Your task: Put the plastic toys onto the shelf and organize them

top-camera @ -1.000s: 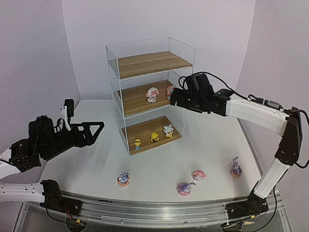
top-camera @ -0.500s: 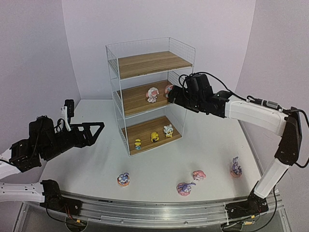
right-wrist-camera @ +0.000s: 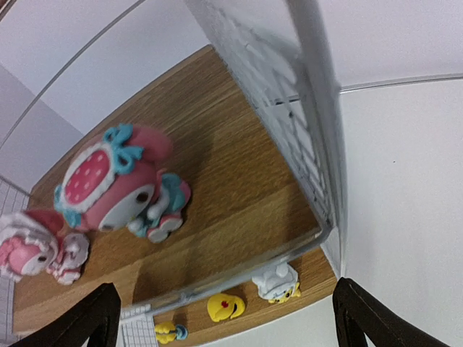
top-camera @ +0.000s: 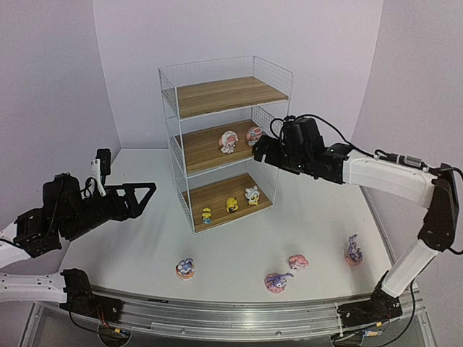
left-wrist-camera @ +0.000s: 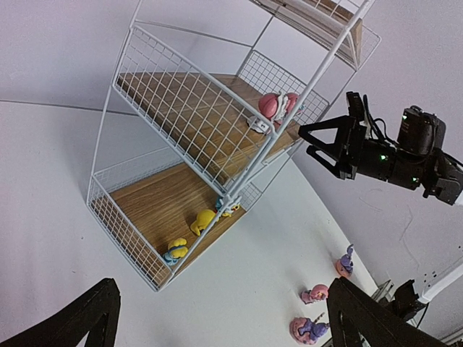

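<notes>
A white tabletop (top-camera: 145, 246) with pale lilac walls behind it carries the shelf (top-camera: 231, 94) at 12 o'clock from the arm bases, taking the top view as the dial.

On the shelf's middle board stand the left pink toy (top-camera: 228, 142) and the right pink toy (top-camera: 254, 135). The second is at 3 o'clock of the first, near the board's right edge. On the bottom board three yellow toys (top-camera: 231, 204) sit in a row close to the front edge, running from 8 o'clock to 2 o'clock.

Four more toys lie on the tabletop in front of the shelf. The left bunny (top-camera: 184, 269) is at 7 o'clock of the shelf. The middle bunny (top-camera: 277, 281) is at 5 o'clock, and the loose pink toy (top-camera: 297, 262) is just beside it at its 1 o'clock. The right bunny (top-camera: 353, 250) is well apart at 3 o'clock of that pair, near the tabletop's right edge.

The right end effector (top-camera: 257, 153) is spread wide and holds nothing. It sits at the front right corner of the middle board, at 5 o'clock of the right pink toy, near it but not touching. Its wrist view shows both pink toys on the wood beyond the wire corner post.

The left end effector (top-camera: 145, 199) is also spread wide and holds nothing. It is raised off the tabletop at 9 o'clock of the shelf, well apart from it and pointing toward 3 o'clock.
</notes>
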`<state>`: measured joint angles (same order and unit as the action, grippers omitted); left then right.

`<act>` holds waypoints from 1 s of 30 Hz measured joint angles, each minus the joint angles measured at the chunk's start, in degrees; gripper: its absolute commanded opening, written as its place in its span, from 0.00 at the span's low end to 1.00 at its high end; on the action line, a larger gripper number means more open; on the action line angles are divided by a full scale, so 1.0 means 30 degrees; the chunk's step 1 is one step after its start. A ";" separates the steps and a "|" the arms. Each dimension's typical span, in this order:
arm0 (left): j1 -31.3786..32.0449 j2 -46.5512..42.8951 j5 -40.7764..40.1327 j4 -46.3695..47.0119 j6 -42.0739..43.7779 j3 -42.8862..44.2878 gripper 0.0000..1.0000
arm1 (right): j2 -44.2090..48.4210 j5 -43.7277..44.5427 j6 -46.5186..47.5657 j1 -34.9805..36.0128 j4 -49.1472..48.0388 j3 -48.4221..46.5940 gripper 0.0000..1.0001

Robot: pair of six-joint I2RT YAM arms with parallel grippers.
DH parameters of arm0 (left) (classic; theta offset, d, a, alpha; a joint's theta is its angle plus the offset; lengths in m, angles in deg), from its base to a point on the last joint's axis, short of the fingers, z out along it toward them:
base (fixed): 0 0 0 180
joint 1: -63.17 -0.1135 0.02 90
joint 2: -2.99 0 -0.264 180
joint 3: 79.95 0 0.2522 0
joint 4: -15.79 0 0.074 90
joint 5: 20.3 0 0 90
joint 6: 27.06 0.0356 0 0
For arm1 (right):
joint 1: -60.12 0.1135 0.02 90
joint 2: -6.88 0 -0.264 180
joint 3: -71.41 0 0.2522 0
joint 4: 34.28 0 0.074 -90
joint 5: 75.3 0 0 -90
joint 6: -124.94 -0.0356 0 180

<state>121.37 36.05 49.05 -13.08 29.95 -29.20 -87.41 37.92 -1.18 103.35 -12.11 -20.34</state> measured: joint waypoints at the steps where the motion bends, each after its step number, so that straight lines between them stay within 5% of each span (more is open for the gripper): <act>1: 0.0000 0.0000 0.0006 0.0000 -0.0003 -0.0003 1.00 | 0.0429 -0.0316 0.0179 0.0038 0.0036 0.0356 0.98; 8: -0.0001 0.0076 0.0561 -0.0007 -0.0131 -0.0052 1.00 | 0.5064 -0.3820 0.0997 0.0239 0.2024 0.3221 0.98; 15: -0.0052 0.0683 0.1530 -0.0694 -0.0809 -0.0499 1.00 | 0.8775 -0.6727 -0.0544 0.0290 0.7994 0.7223 0.95; 22: -0.0036 0.0743 0.2329 -0.0878 -0.1485 -0.1659 1.00 | 0.9144 -0.7534 -0.3872 0.0283 0.9999 1.1024 0.94; 30: -0.0044 0.0789 0.2843 -0.0550 -0.1740 -0.2277 1.00 | 0.6490 -0.8269 -0.5393 0.0560 0.8903 1.1401 0.90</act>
<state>121.24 38.41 57.58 -14.73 24.73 -36.02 -67.94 13.11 -17.36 105.03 14.60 13.86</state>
